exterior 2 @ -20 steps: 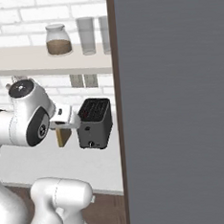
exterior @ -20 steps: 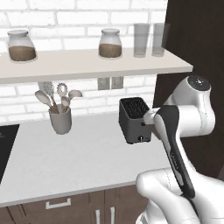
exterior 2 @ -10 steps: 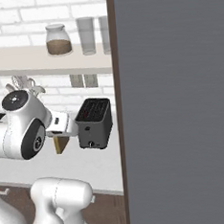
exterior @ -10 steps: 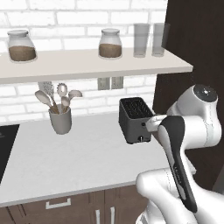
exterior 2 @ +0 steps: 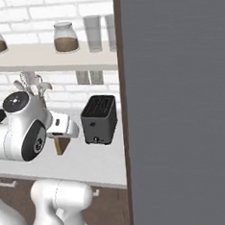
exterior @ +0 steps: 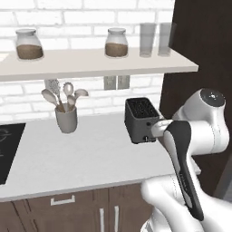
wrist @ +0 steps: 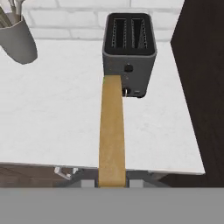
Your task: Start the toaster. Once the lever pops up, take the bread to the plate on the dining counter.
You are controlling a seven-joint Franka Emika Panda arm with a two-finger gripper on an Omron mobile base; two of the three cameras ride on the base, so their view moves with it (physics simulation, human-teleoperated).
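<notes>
White stone surface point(exterior: 81, 158) lies bare between the grey utensil cup point(exterior: 66, 120) at left and the black two-slot toaster point(exterior: 141, 119) at right; a dark wood wall panel point(exterior: 199, 50) hems the toaster's right side, and a white shelf point(exterior: 95, 63) with jars overhangs both.

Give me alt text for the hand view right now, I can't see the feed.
A golden-brown bread slice, held edge-on in the shut gripper, reaches from the bottom of the frame up toward the black toaster. The toaster stands on a white counter, both slots empty, with a grey utensil cup at upper left.
</notes>
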